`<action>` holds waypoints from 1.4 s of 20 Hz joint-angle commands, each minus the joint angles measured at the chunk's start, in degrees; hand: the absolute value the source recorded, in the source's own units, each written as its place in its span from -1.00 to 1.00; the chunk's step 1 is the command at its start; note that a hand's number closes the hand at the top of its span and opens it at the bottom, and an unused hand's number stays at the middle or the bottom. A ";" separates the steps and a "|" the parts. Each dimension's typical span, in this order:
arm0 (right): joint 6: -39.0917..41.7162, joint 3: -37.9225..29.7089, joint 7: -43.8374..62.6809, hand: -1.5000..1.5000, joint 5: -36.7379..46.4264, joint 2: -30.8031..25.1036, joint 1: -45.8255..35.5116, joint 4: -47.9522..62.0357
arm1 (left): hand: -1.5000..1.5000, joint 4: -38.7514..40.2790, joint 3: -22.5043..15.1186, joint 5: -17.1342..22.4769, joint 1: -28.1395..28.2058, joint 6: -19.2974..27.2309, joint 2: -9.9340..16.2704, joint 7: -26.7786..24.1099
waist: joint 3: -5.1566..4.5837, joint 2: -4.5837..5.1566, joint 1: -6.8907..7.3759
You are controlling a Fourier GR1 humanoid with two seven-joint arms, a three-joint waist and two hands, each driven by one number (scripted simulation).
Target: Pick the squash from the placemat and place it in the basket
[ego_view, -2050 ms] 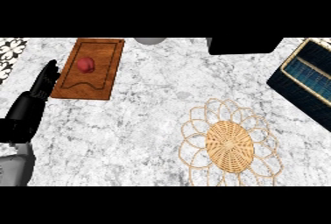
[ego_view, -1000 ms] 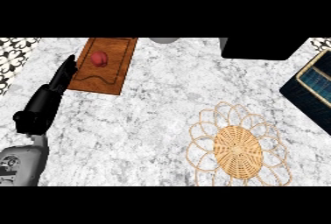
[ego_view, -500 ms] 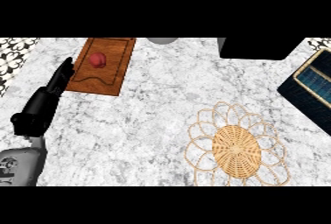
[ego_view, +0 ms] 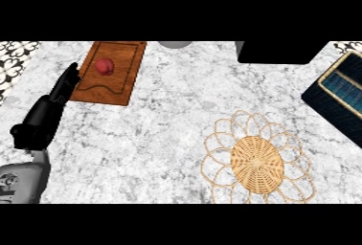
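My left hand (ego_view: 48, 111) is over the marble counter (ego_view: 155, 134) at the left side of the head view, with its fingers straight, held together and holding nothing. The fingertips point up and slightly right, ending just beside the left edge of the wooden board (ego_view: 112, 72). My right hand does not show in the view.

A small red rounded item (ego_view: 105, 66) lies on the upper half of the wooden board. It looks more like a red fruit than a squash; I cannot tell which. It is apart from my fingertips, up and to the right of them. Nothing lies between the fingertips and the board's edge.

1 dark blue basket (ego_view: 338, 93) with a lighter rim sits at the right edge, tilted in the view and partly cut off. It is well apart from the board, across the counter.

1 woven wicker mat (ego_view: 257, 162) with looped edges lies on the counter at the lower right, between the board and the basket but lower. 1 black box (ego_view: 279, 51) sits at the top edge. 1 grey round object (ego_view: 175, 44) shows partly at the top edge, just right of the board. Patterned tile (ego_view: 16, 57) shows at the upper left corner.
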 commanded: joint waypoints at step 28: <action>-1.94 -11.38 9.60 -1.00 -15.43 -3.74 -10.87 23.98 | 0.00 -0.40 0.44 -0.11 -1.66 -0.90 -0.13 1.16 | 0.07 0.53 0.84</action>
